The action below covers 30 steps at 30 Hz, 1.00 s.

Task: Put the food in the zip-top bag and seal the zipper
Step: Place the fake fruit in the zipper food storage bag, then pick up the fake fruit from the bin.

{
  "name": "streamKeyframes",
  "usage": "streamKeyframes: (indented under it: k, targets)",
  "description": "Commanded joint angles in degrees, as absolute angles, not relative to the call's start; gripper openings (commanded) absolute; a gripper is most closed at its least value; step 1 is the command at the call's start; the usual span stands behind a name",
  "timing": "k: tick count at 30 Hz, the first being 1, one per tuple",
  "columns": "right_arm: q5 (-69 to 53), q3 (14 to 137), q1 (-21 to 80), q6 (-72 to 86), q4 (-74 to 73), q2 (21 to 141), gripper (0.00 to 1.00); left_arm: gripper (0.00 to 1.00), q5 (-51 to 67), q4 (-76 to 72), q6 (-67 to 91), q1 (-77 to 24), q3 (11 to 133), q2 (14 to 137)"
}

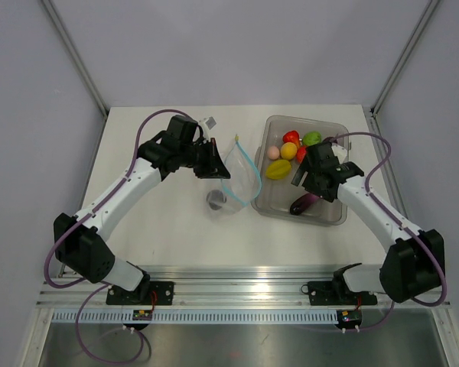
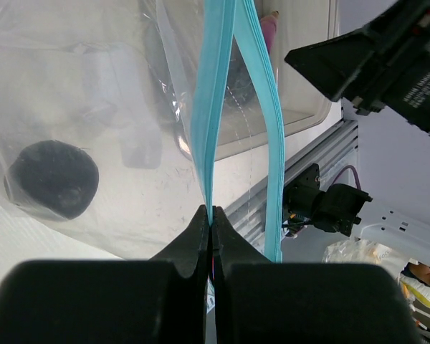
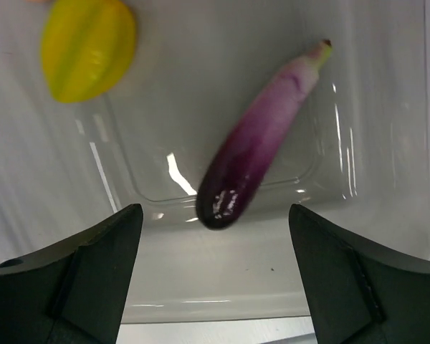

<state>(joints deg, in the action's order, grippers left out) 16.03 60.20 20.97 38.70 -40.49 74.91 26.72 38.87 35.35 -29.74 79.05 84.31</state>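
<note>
The left gripper (image 2: 211, 213) is pinching the zipper (image 2: 216, 107), holding the bag (image 1: 233, 180) open at the table's (image 1: 161, 237) middle for loading. The right gripper (image 3: 213, 233) is hovering, spread wide, over the eggplant (image 3: 261, 143) by the bin's (image 1: 333, 218) near wall, which is crowding the approach. A dark fruit (image 2: 51, 178) is sitting inside the bag.

eggplant (image 3: 261, 136): dark purple (paler at stem) | starfruit (image 3: 88, 46): yellow-green | zipper (image 2: 213, 93): light-blue

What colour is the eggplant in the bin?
The eggplant is dark purple, fading to pale pink toward the stem; best in right wrist view.
</note>
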Motion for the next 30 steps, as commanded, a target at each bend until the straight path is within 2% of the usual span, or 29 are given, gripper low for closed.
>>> streamKeyframes:
  k: [1, 10, 17, 21, 25, 30]
  targets:
    - [15.82, 59.24, 19.52, 43.76, -41.92, 78.81, 0.91, 0.0, 26.46, 37.0, 34.01, -29.97, 80.68, 82.88]
    - [11.16, 56.95, 12.4, 47.02, -32.79, 89.54, 0.9, 0.0, 26.46, 37.62, 33.31, -29.97, 80.69, 83.14]
    - [10.46, 56.6, 11.08, 47.11, -28.75, 95.18, 0.81, 0.0, 26.72, 37.27, 33.49, -30.06, 80.25, 83.5]
    - [10.37, 56.08, 10.72, 47.02, -27.52, 95.11, 0.52, 0.0, 26.63, 37.27, 33.49, -30.06, 80.33, 83.41]
    - [10.2, 55.02, 10.72, 45.53, -26.63, 89.75, 0.34, 0.0, 26.28, 37.44, 33.49, -30.06, 80.42, 83.67]
    - [7.65, 55.11, 10.9, 42.11, -26.55, 77.12, 0.29, 0.0, 26.63, 37.53, 33.57, -30.06, 81.3, 84.81]
